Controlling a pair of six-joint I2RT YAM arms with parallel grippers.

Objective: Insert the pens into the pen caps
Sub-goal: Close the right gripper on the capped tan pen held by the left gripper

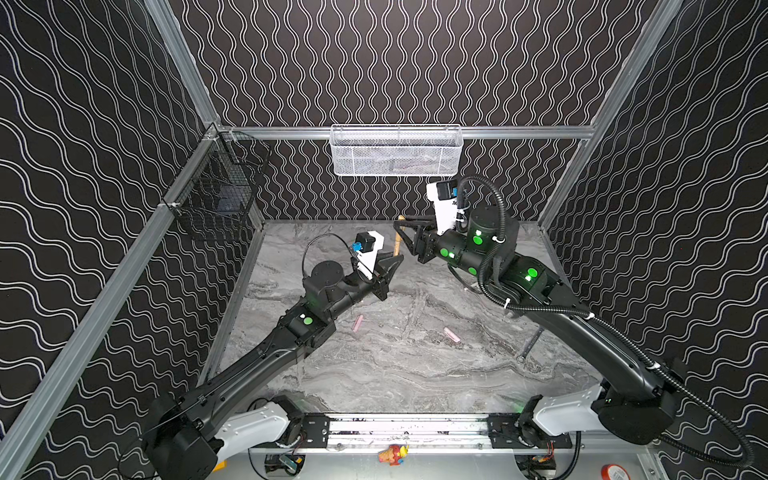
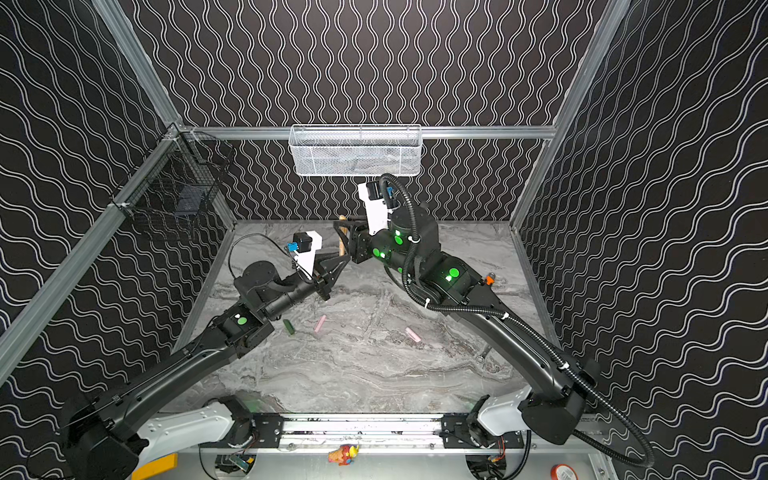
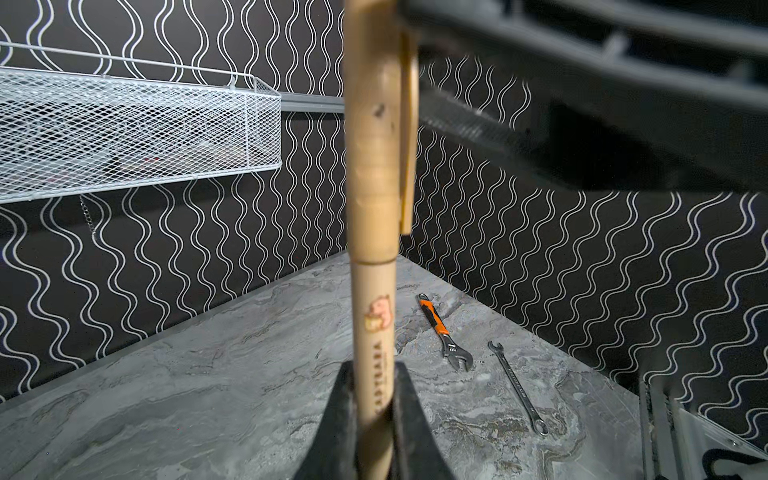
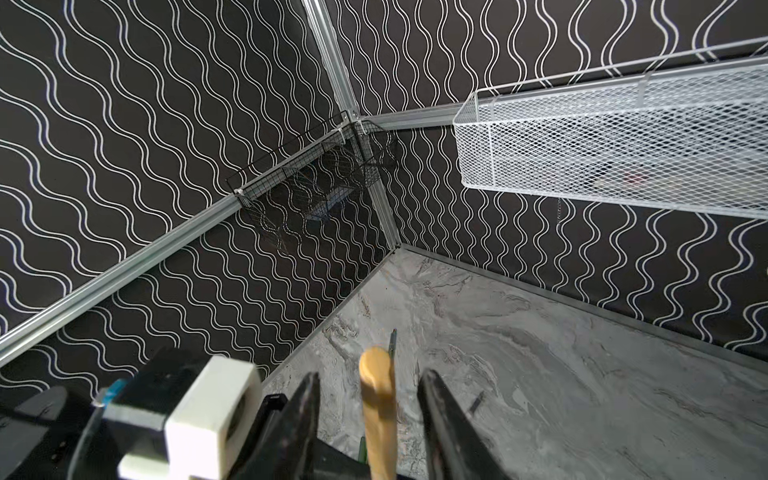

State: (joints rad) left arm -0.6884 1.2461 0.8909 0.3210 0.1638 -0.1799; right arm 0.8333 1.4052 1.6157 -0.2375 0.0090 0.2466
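Clamped tight in the left pincer [image 3: 372,370], the tan-gold pen [image 3: 372,316] is standing nearly upright above the counter [image 1: 395,374], its long axis rising out of the black grip. Its matte barrel is showing a small bear print and lettering. The gold cap [image 3: 372,166], a faintly ringed tube with a flat clip down one side, is sitting over the upper end. The right pincer [image 4: 370,376] is straddling that cap with its jaws apart, a gap showing on each side. One pale pink cap [image 1: 358,322] and a second pink cap [image 1: 451,334] are lying flat, well apart, on the grey marbled surface.
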